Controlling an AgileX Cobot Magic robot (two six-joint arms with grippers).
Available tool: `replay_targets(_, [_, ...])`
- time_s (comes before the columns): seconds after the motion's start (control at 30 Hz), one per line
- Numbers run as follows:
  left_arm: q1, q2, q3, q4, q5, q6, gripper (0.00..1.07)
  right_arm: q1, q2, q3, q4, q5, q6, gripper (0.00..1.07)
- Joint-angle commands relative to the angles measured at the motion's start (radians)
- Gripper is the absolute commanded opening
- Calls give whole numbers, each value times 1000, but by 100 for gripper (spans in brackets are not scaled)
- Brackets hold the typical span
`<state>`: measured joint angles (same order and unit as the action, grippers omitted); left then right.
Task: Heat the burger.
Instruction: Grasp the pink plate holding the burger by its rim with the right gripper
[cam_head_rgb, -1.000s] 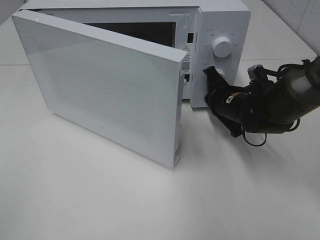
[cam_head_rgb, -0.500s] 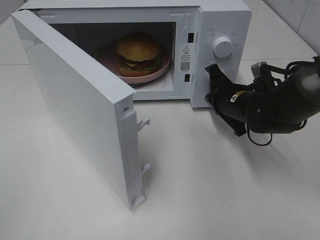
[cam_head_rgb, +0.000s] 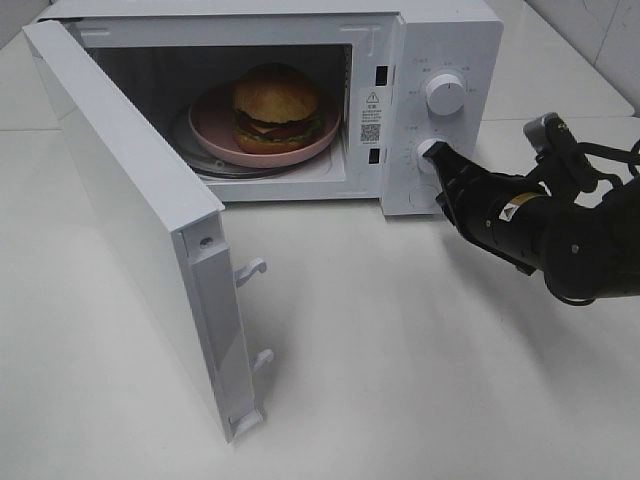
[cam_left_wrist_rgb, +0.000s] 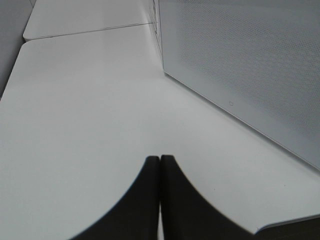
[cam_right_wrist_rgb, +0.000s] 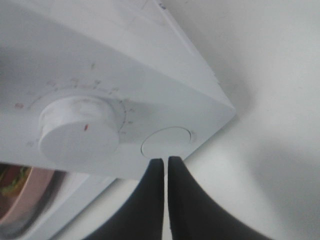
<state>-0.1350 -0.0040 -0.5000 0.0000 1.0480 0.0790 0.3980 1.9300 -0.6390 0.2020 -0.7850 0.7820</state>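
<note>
The burger (cam_head_rgb: 277, 107), with a golden bun, sits on a pink plate (cam_head_rgb: 212, 128) inside the white microwave (cam_head_rgb: 440, 30). The microwave's door (cam_head_rgb: 130, 215) stands wide open to the left. My right gripper (cam_head_rgb: 441, 166) is shut and empty, with its tips just in front of the control panel, below the upper knob (cam_head_rgb: 444, 93). In the right wrist view the shut gripper (cam_right_wrist_rgb: 165, 161) is right by the round door button (cam_right_wrist_rgb: 166, 141), beside the lower knob (cam_right_wrist_rgb: 80, 132). My left gripper (cam_left_wrist_rgb: 160, 160) is shut and empty, well above the table beside the door's outer face (cam_left_wrist_rgb: 240, 65). It is out of the high view.
The white table (cam_head_rgb: 420, 360) spreads in front of the microwave. The open door juts forward to the table's front left, with two latch hooks (cam_head_rgb: 250, 270) on its edge. The right arm's cables (cam_head_rgb: 580, 165) hang at the far right.
The microwave door has swung from half shut to wide open, uncovering the burger. My right arm has moved slightly to the right, still by the panel's lower part.
</note>
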Motion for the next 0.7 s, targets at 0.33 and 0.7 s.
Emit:
replay_targets(0.33, [3,-21,3,-6,-13,1,0,-5,-52,40,-359,-101,-532,5])
replay_targets(0.7, [3,-21,3,-6,-13,1,0,-5,-59,40,-403,-69,-739,7])
